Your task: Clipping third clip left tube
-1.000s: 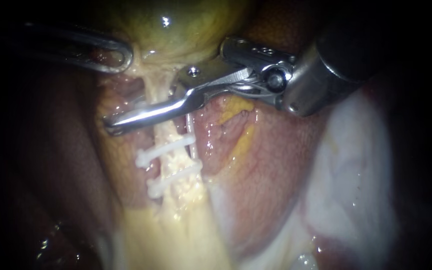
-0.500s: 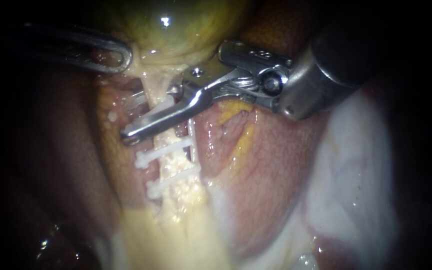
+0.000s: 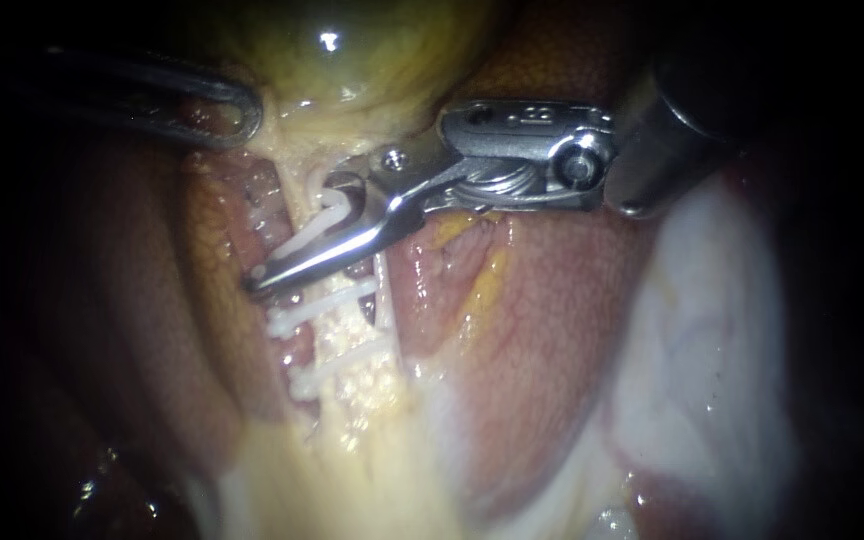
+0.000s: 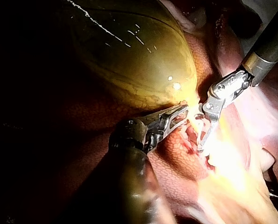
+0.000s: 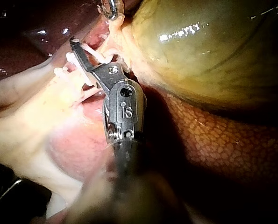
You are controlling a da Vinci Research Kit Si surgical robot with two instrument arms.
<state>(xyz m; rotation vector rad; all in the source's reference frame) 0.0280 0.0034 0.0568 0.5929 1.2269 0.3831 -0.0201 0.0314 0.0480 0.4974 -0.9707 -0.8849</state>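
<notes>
Polished metal is gleaming on the right instrument [image 3: 272, 272], the left instrument [image 3: 242, 110] is showing duller steel, the white plastic clip [image 3: 304, 238] is looking smooth and matt, the gallbladder [image 3: 352, 50] is glistening wet, and the liver [image 5: 213, 140] is appearing finely pebbled.

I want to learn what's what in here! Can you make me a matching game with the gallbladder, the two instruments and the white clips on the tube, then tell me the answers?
Things:
A. gallbladder
B. left instrument
C. right instrument
D. two set clips

Descriptions:
1. white, lying across the tube
2. greenish-yellow and shiny
3. holding a third clip at the tube, just above the other clips
4. gripping the gallbladder where it narrows

Pairs: A-2, B-4, C-3, D-1
</notes>
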